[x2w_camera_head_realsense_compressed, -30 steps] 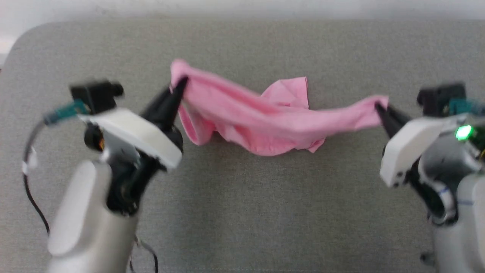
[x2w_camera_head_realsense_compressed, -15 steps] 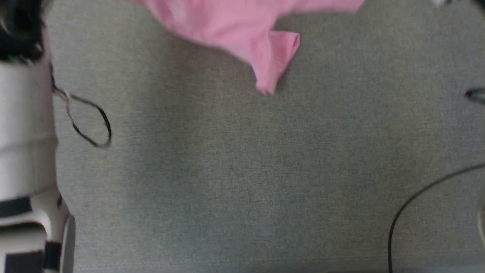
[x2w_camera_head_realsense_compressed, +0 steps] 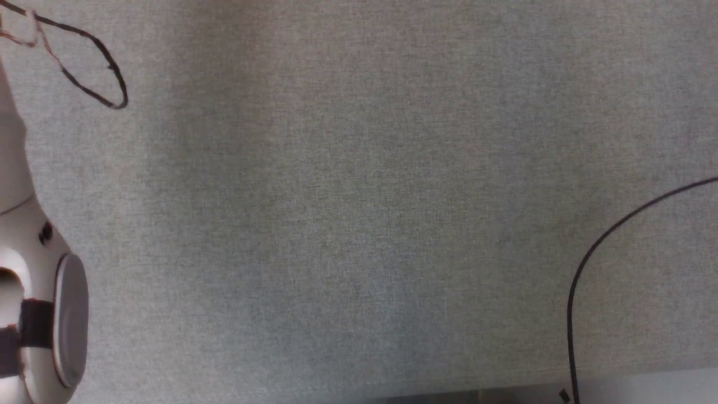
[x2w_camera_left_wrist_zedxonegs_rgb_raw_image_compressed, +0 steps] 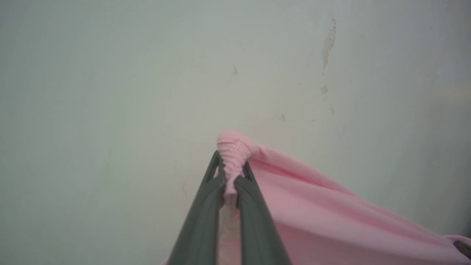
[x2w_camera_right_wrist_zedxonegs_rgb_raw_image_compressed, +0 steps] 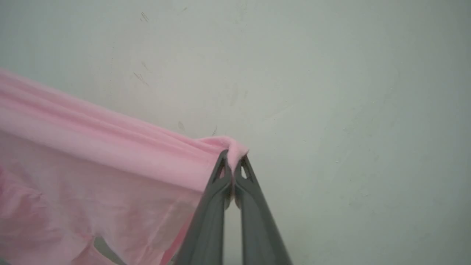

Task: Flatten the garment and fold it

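Note:
The light-pink garment [x2w_camera_left_wrist_zedxonegs_rgb_raw_image_compressed: 331,217] hangs stretched in the air between both grippers, seen against a pale wall. In the left wrist view my left gripper [x2w_camera_left_wrist_zedxonegs_rgb_raw_image_compressed: 231,173] is shut on one bunched corner of the garment, and the cloth runs off to the lower right. In the right wrist view my right gripper [x2w_camera_right_wrist_zedxonegs_rgb_raw_image_compressed: 232,162] is shut on the other bunched corner of the garment [x2w_camera_right_wrist_zedxonegs_rgb_raw_image_compressed: 92,165], whose thin cloth drapes down to the lower left. In the head view a pale part of the left arm [x2w_camera_head_realsense_compressed: 33,292] stands at the left edge.
The grey fabric table [x2w_camera_head_realsense_compressed: 359,196] spreads across the head view. A black cable loop [x2w_camera_head_realsense_compressed: 90,73] hangs at the upper left and another black cable [x2w_camera_head_realsense_compressed: 589,264] curves at the right. The table's near edge [x2w_camera_head_realsense_compressed: 505,387] shows at the bottom. The pale wall [x2w_camera_left_wrist_zedxonegs_rgb_raw_image_compressed: 147,73] has small scuffs.
The garment was lifted off the table by both grippers and has left the top of the head view. The head view's picture has shifted as a whole, so the camera moved too.

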